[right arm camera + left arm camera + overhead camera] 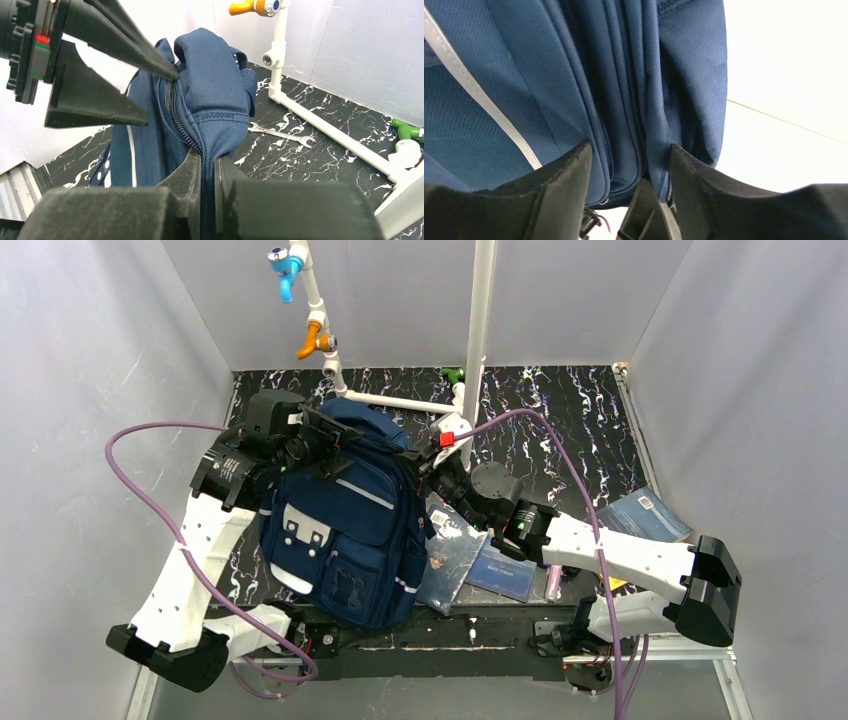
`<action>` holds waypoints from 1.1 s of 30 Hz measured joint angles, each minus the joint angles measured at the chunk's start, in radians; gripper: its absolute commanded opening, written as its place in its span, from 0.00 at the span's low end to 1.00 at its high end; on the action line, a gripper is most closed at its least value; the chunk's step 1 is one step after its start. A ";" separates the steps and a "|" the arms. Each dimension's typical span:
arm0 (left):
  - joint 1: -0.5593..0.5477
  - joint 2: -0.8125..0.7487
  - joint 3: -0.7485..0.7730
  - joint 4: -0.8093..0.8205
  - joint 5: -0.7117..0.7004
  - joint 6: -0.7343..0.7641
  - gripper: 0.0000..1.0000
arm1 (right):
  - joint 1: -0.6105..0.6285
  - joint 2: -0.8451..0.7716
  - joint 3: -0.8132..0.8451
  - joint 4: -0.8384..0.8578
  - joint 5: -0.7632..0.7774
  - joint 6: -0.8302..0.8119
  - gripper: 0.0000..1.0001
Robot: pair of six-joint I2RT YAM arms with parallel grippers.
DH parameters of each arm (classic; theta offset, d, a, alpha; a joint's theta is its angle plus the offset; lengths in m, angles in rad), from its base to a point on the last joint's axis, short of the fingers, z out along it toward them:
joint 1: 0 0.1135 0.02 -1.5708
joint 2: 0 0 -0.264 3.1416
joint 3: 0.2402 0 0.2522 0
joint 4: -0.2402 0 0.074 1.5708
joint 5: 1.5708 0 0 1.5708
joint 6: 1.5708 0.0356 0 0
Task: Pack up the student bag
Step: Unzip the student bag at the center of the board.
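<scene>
Navy woven fabric, coarse weave, thin light-grey stripes: backpack point(345, 535) at left-centre of the black marbled table point(570, 410), front pockets up in the overhead view, top end lifted.

Reads as early stage: opening the bag, nothing packed as far as visible.

Gripped on both sides of the top:
- left gripper point(328, 447) clamped across a thick bundle of folded layers, jaws fairly wide apart with cloth filling the gap
- right gripper point(209, 161) pinched nearly closed on a thin seam edge beside the zip point(176, 117)

Can't confirm whether the mouth is actually open. Coil teeth exposed along the edge, interior not visible.

Left to do, by my read: spread the mouth, load, zip up.

Waiting outside the bag, just right of it:
- flat item point(452, 558) in a glossy clear sleeve
- thin dark blue book point(505, 572)
- pink tube-like thing point(553, 583), too small to identify
- another blue book point(640, 512) further right, partly covered

Soft, floppy shell with a rounded padded top. Expect sagging once released.

Rigid stuff around: white plastic pipe frame point(400, 401) behind the bag, orange valve point(314, 340), steel wrench point(280, 134) flat on the table.
</scene>
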 measured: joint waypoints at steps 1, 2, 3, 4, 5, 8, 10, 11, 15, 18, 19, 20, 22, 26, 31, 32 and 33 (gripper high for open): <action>0.000 0.001 -0.003 0.000 0.000 -0.010 0.35 | 0.000 0.000 0.000 0.000 -0.003 0.000 0.01; 0.000 0.003 -0.007 -0.002 0.000 -0.015 0.29 | 0.000 0.000 0.000 0.000 -0.005 -0.002 0.01; 0.000 0.006 -0.008 -0.002 0.000 -0.024 0.22 | 0.000 0.000 0.000 0.000 -0.006 -0.003 0.01; 0.000 0.008 -0.009 0.003 0.002 -0.027 0.14 | 0.000 0.000 0.000 -0.002 -0.007 -0.004 0.01; 0.000 0.012 -0.009 0.027 0.002 -0.025 0.03 | 0.000 0.000 0.000 -0.004 -0.010 -0.005 0.01; -0.003 0.015 -0.008 0.039 -0.004 0.013 0.00 | 0.000 0.000 0.000 -0.004 -0.012 -0.006 0.24; -0.006 0.024 0.010 0.035 -0.008 0.095 0.00 | 0.000 0.000 0.000 -0.009 -0.014 0.000 0.46; -0.007 0.039 0.037 0.021 -0.010 0.149 0.00 | 0.000 0.000 0.000 -0.009 -0.014 0.010 0.53; 0.000 0.151 0.254 -0.030 -0.018 0.476 0.00 | 0.000 -0.028 0.003 -0.048 -0.024 0.054 0.75; 0.002 0.215 0.398 -0.140 -0.052 0.716 0.00 | 0.003 -0.052 0.016 -0.089 -0.051 0.094 0.84; 0.003 0.222 0.419 -0.161 -0.068 0.781 0.00 | 0.006 -0.058 0.027 -0.113 -0.068 0.116 0.86; 0.006 0.223 0.435 -0.184 -0.091 0.869 0.00 | 0.007 -0.060 0.033 -0.126 -0.082 0.133 0.88; 0.010 0.216 0.446 -0.201 -0.115 0.985 0.00 | 0.008 -0.061 0.031 -0.131 -0.109 0.161 0.93; 0.014 0.207 0.462 -0.196 -0.121 1.209 0.00 | 0.008 -0.043 -0.011 -0.096 -0.182 0.232 0.96; 0.016 0.365 0.730 -0.235 -0.106 1.389 0.00 | 0.009 0.075 -0.011 -0.032 -0.203 0.288 0.85; 0.017 0.402 0.772 -0.209 -0.100 1.415 0.00 | 0.008 0.117 0.010 -0.016 -0.204 0.301 0.80; 0.017 0.422 0.786 -0.190 -0.096 1.432 0.00 | 0.006 0.166 0.038 -0.003 -0.205 0.308 0.75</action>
